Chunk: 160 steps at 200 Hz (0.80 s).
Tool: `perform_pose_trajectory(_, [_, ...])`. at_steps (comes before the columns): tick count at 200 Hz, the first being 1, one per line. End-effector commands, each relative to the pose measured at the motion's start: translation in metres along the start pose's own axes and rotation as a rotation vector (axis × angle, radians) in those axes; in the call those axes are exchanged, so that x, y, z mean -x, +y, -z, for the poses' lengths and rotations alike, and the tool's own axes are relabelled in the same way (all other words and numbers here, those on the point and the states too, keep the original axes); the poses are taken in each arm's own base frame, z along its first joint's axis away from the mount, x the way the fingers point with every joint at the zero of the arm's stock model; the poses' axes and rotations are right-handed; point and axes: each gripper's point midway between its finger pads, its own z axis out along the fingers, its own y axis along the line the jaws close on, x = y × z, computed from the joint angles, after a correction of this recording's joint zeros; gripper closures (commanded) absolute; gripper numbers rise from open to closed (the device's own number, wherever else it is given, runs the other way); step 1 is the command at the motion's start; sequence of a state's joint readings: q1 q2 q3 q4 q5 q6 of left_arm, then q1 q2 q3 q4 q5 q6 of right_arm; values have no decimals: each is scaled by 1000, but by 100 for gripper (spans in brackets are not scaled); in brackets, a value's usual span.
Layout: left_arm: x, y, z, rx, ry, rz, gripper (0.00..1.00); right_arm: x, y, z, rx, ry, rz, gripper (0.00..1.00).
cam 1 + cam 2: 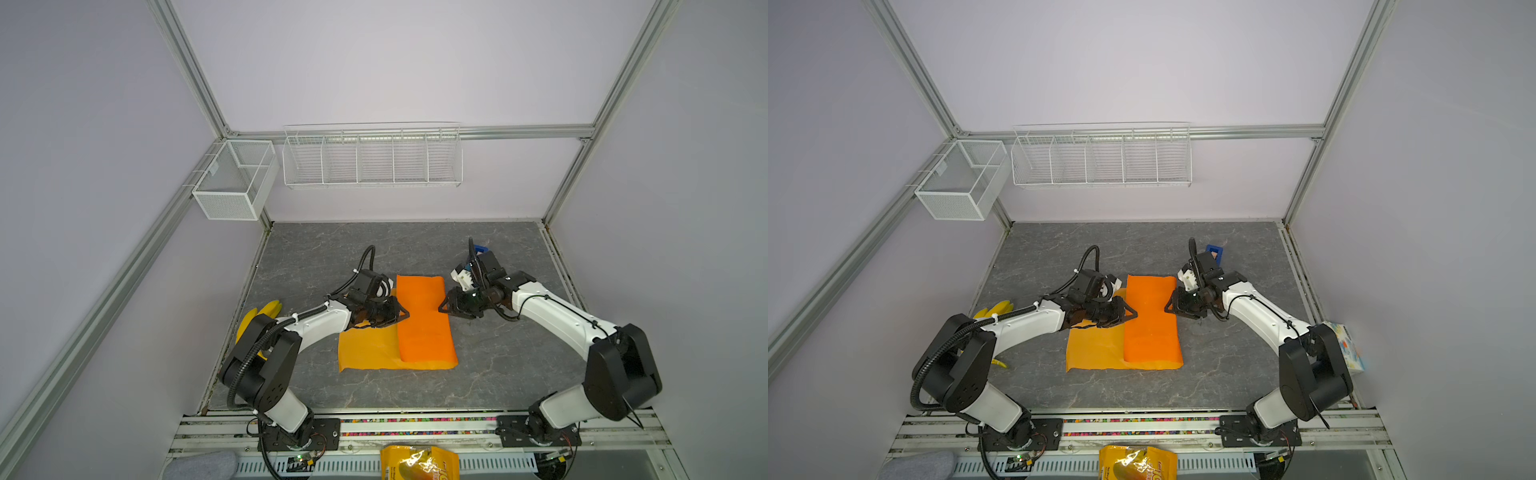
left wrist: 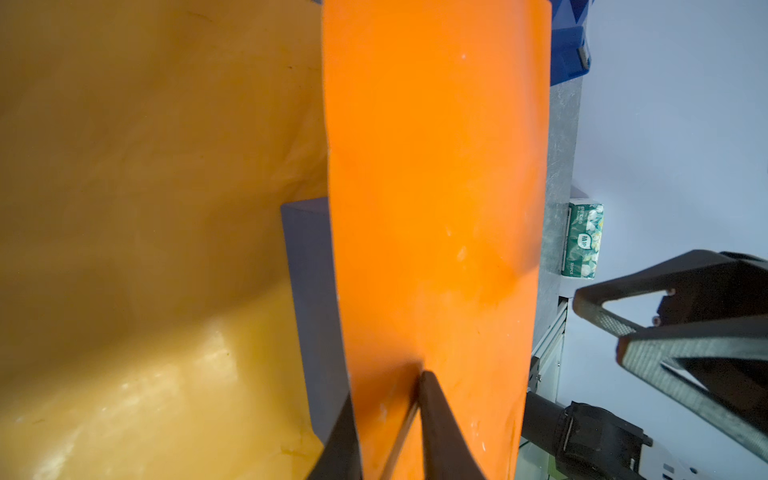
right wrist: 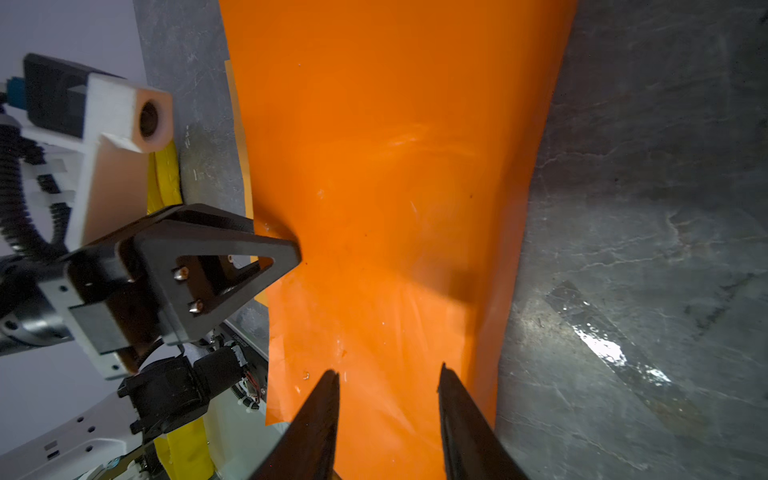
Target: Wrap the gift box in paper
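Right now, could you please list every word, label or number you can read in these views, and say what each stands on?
No text can be read for certain.
green patterned tissue pack: a white logo and small edge print, too blurred to read.
glossy yellow snack bag: orange lettering, cut off by the frame and too small to read.
Nothing else shows any writing.

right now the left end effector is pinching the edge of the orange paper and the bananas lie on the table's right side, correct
No: the bananas lie on the left side of the table, as both top views show. The left end effector is indeed pinching the edge of the orange paper.
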State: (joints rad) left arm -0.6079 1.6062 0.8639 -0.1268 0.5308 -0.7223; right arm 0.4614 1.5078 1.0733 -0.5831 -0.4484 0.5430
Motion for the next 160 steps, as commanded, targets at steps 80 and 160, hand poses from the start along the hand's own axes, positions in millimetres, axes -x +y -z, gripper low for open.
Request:
perform_pose_trajectory(80, [-12, 24, -15, 61, 51, 29, 81, -7, 42, -47, 180, 108, 34, 72])
perform_pose_trajectory(160, [5, 12, 17, 95, -20, -15, 76, -25, -2, -67, 45, 160, -28, 76])
